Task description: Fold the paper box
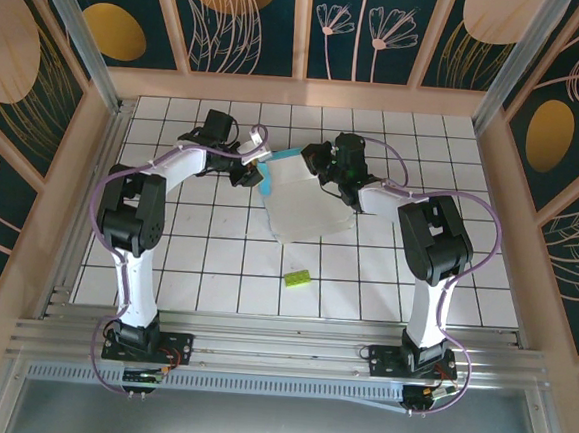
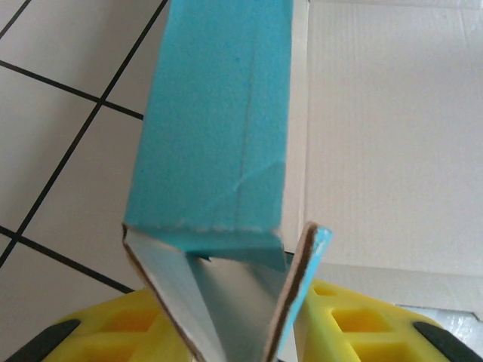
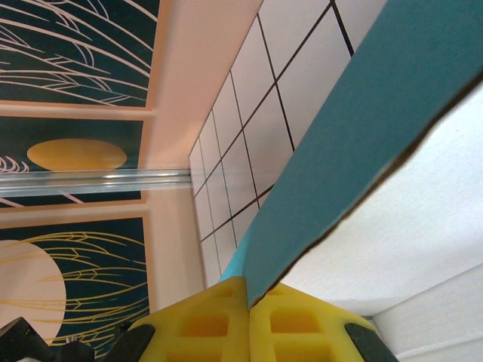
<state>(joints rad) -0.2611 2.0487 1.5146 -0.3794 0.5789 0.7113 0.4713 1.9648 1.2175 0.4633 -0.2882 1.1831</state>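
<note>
The paper box (image 1: 305, 210) lies on the tiled table as a pale grey-white sheet, with a teal flap (image 1: 271, 175) raised along its left edge. My left gripper (image 1: 254, 168) is at that flap. In the left wrist view the teal wall (image 2: 219, 128) folds into a V whose two sides press against both yellow fingers (image 2: 355, 317) of the left gripper (image 2: 234, 324). My right gripper (image 1: 325, 172) is at the sheet's far right corner. In the right wrist view the right gripper (image 3: 249, 298) is shut, pinching the edge of a teal flap (image 3: 355, 128).
A tiny lime-green block (image 1: 297, 276) lies on the tiles in front of the sheet, between the arms. Wooden walls (image 1: 299, 92) enclose the table at the back and sides. A metal rail (image 1: 280, 331) runs along the near edge.
</note>
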